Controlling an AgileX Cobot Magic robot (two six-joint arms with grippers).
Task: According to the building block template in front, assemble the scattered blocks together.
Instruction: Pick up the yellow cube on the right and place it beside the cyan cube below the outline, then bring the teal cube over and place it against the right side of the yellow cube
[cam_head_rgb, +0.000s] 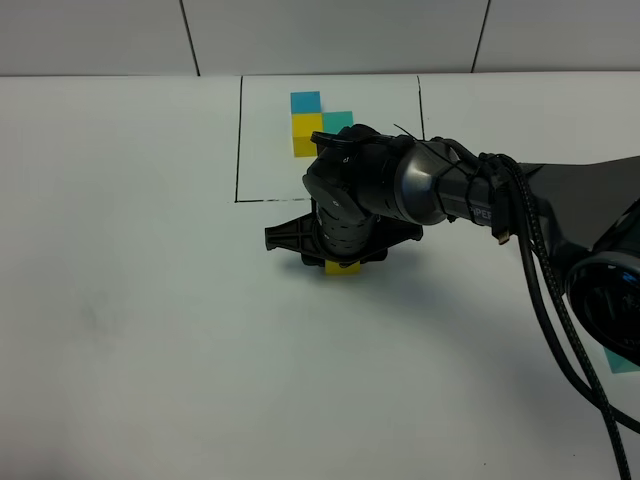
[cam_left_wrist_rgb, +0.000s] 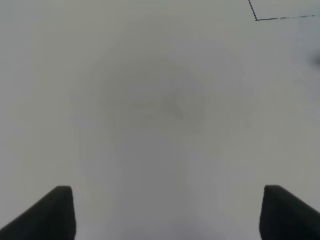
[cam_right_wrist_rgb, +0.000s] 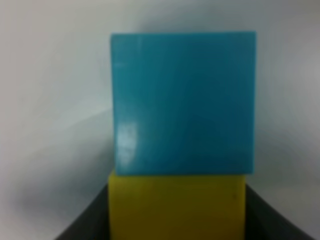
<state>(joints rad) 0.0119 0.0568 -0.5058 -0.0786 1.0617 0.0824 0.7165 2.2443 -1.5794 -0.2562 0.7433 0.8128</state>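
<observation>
Right fingers (cam_head_rgb: 338, 256) closed on yellow block (cam_head_rgb: 343, 267), one finger on each side. Blue block (cam_right_wrist_rgb: 183, 102) touches yellow block, just past finger tips. Both near block pattern (cam_head_rgb: 306, 128) inside black frame (cam_head_rgb: 238, 140). Left fingers (cam_left_wrist_rgb: 56, 212) wide apart, only bench (cam_head_rgb: 150, 330) between them.

Yellow block (cam_right_wrist_rgb: 175, 210) abuts blue block (cam_right_wrist_rgb: 182, 102), near framed template (cam_head_rgb: 318, 122).

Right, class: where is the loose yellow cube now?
Exterior high view: the loose yellow cube sits mid-table in the right gripper, below the black outline; the right wrist view shows a blue cube touching it.
</observation>
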